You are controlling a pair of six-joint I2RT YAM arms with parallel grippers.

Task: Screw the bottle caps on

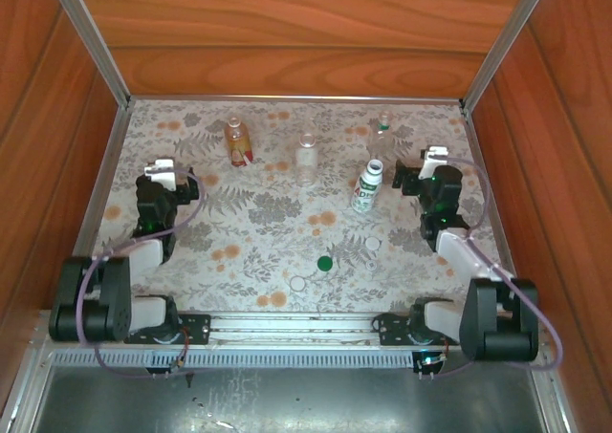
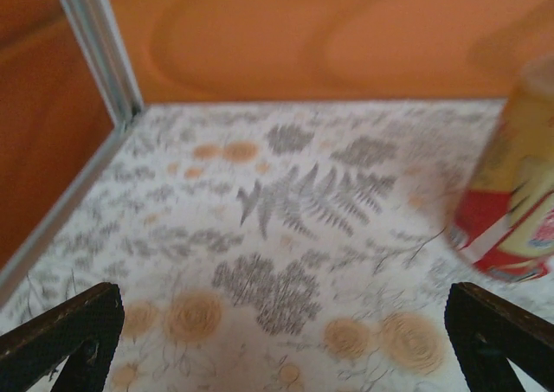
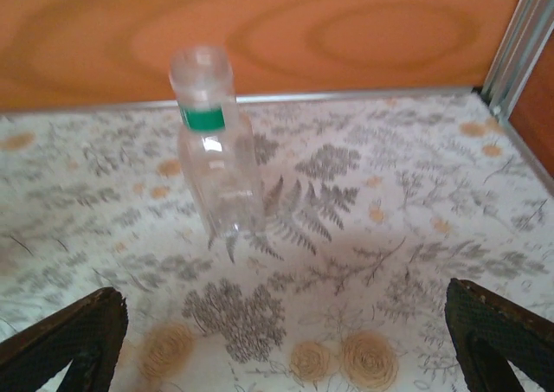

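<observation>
The left tool [image 2: 286,336] gapes empty, amber bottle [image 2: 512,193] ahead to its right. The right tool [image 3: 286,336] gapes empty, clear bottle [image 3: 216,154] ahead, slightly left.

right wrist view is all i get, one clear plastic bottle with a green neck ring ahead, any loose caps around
Observer: Yes, a small dark green round plastic cap lies behind and left of the right gripper.
Operator: other bottles close
Observer: A white plastic bottle with green-red print stands left of that gripper, nearer than the clear plastic bottle.
Operator: left arm busy
Observer: No, the left gripper is open and empty, an amber plastic bottle with a red label to its right.
</observation>
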